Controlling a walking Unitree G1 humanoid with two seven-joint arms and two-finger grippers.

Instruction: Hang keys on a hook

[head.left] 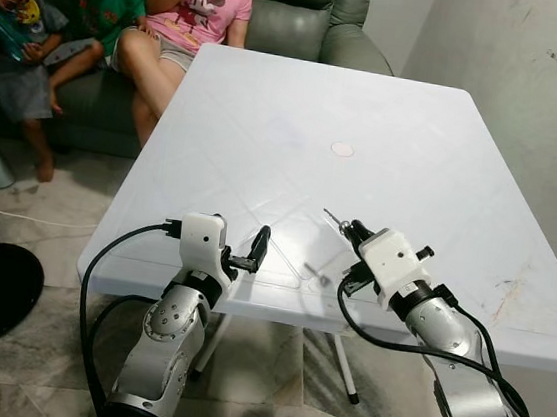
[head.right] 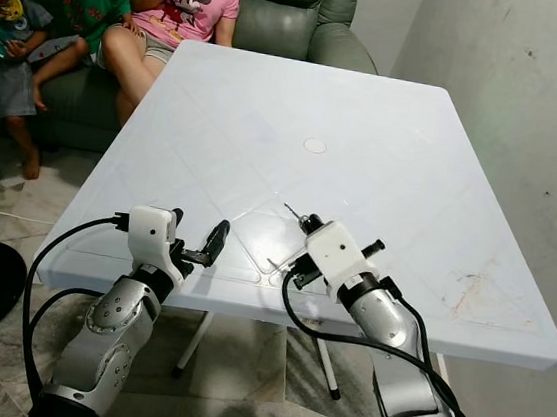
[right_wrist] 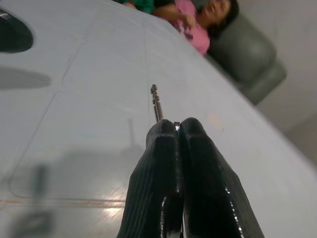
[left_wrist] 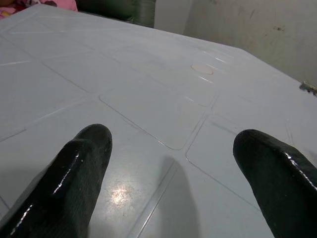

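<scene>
Nearest, the left pincer (head.left: 257, 248) hovers over the bench (head.left: 301, 100) edge, its 2 fingers spread wide and empty, apparently kept clear as a spare. Just beyond, the right pincer (right_wrist: 177, 130) is pressed tight on the key (right_wrist: 156, 101), whose shaft juts forward above the bench, probably so it can be carried to a hook. Farther off, people sit on a sofa (head.left: 301, 15).
</scene>
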